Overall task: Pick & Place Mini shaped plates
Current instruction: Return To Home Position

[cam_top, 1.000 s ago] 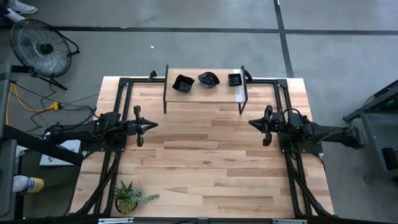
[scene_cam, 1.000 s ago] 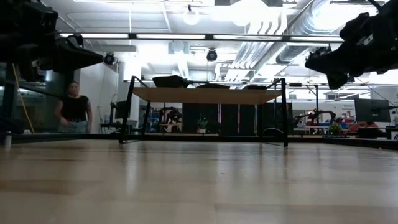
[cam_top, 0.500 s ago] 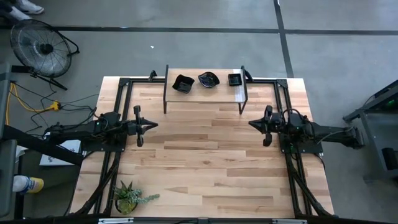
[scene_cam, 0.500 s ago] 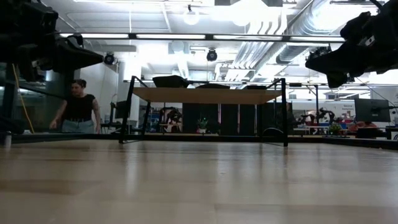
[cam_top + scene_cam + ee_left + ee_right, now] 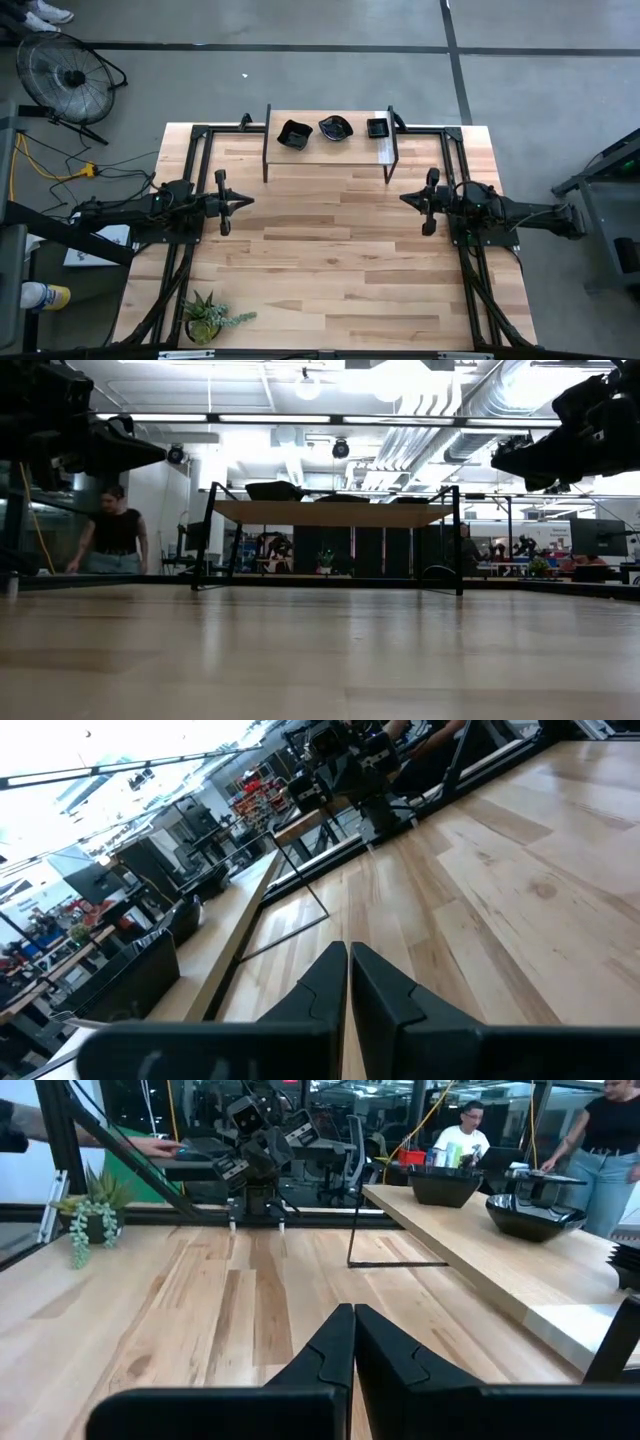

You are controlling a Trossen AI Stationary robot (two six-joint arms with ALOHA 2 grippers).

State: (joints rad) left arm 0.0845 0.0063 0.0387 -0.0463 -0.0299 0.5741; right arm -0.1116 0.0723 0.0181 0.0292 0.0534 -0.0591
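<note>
Left hand (image 5: 347, 952) closed, empty, at 9 o'clock of the light wooden desk (image 5: 320, 260); right hand (image 5: 353, 1312) closed, empty, at 3 o'clock; glossy black mini shaped plates (image 5: 335, 128) in a row on black-legged wooden shelf (image 5: 320, 152) at 12 o'clock; homing step looks near done; nothing left to pick.

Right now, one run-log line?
left gripper: shut, empty, left side | right gripper: shut, empty, right side | mini shaped plates: three groups on shelf
</note>
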